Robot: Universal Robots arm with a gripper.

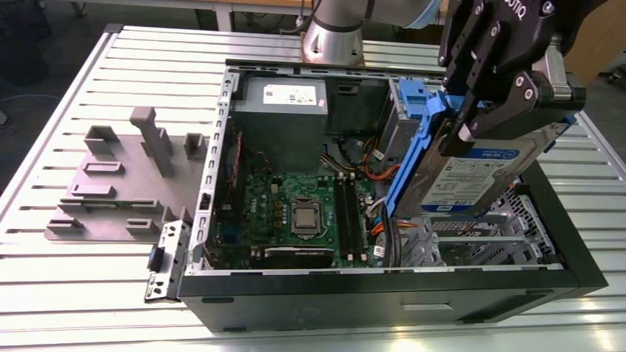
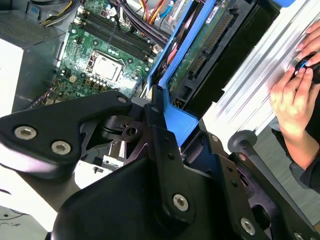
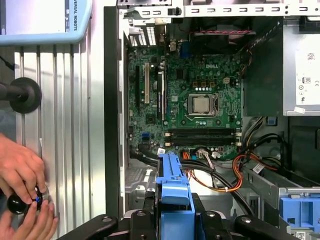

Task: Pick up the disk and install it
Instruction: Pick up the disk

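My gripper (image 1: 468, 123) is shut on the disk (image 1: 471, 176), a silver drive with a blue-and-white label framed by a blue carrier rail (image 1: 411, 165). The disk hangs upright and a little tilted over the open computer case (image 1: 391, 282), at the exterior view's right, above the drive cage. In the first wrist view the blue rail (image 3: 174, 192) stands edge-on between my black fingers (image 3: 145, 220), with the motherboard (image 3: 190, 100) beyond it. In the second wrist view the disk's green circuit side (image 2: 207, 45) and blue rail (image 2: 177, 117) run out from the black finger (image 2: 160, 125).
A grey slotted holder block (image 1: 122, 180) sits on the slatted table (image 1: 88, 293) at the exterior view's left. A blue latch (image 1: 413, 92) is fixed to the case's upper bay. A person's hands (image 3: 22, 190) work a small knob beside the case. Cables lie beside the motherboard.
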